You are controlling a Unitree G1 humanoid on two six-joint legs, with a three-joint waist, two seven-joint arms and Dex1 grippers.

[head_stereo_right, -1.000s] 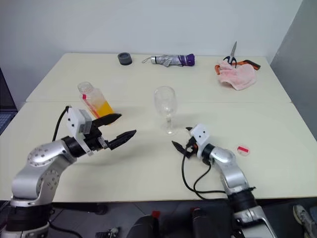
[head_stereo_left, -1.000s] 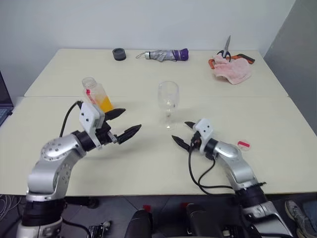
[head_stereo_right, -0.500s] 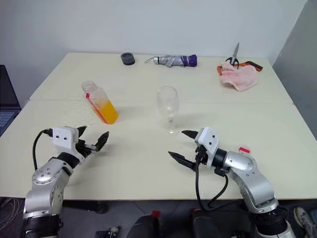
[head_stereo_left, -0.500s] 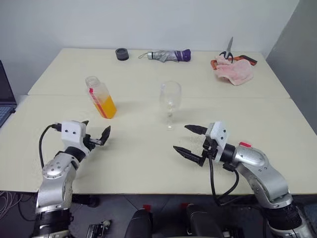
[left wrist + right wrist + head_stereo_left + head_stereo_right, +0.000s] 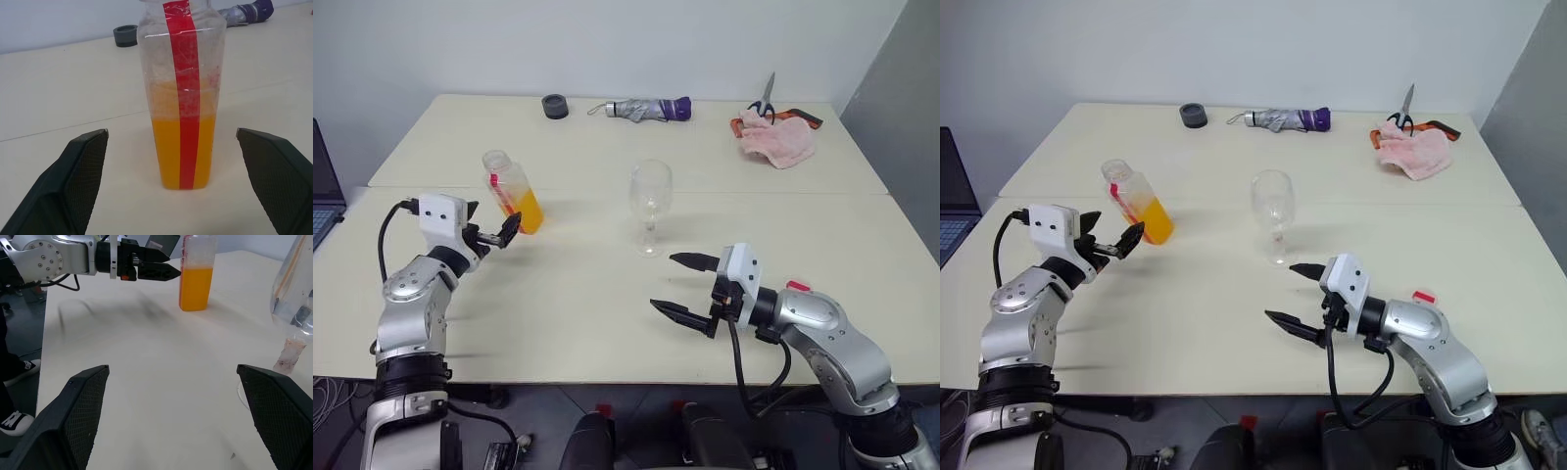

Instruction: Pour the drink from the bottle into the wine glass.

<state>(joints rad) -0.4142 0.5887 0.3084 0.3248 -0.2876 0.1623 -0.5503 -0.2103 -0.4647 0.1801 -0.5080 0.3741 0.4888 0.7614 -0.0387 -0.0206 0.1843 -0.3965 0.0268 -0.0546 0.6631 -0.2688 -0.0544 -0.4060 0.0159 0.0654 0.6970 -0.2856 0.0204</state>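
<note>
Two claws hang wide apart over the pale cream worktop [image 5: 607,294], neither holding anything. The left claw [image 5: 494,235] is level and lined up on the small clear squarish plastic bottle [image 5: 512,191], which stands upright just beyond its black fingertips [image 5: 85,169]; in the left wrist view the bottle sits centred in the gap between them, not yet touched. The bright orange-yellow drink [image 5: 183,152] fills roughly its lower half, and a red strip runs down its face. Its mouth looks uncapped, though the top is too cut off and small to be sure. The clear stemmed wine glass [image 5: 649,201] stands upright near the middle of the worktop, well apart from the bottle, and looks empty. The right claw [image 5: 683,286] hovers near the glass on the robot's side, with its jaws spread.

The risk from here lies mostly in the grasp. If the left claw advances off-centre, one finger may nudge the light bottle and tip it; with an open mouth, that would spill the drink across the worktop. Squeezing the thin plastic walls hard could push liquid up and out. Later, carrying it toward the glass, a stray sweep of either arm might knock the thin stem over.

A small red cap-like piece [image 5: 797,286] lies by the right arm.
</note>
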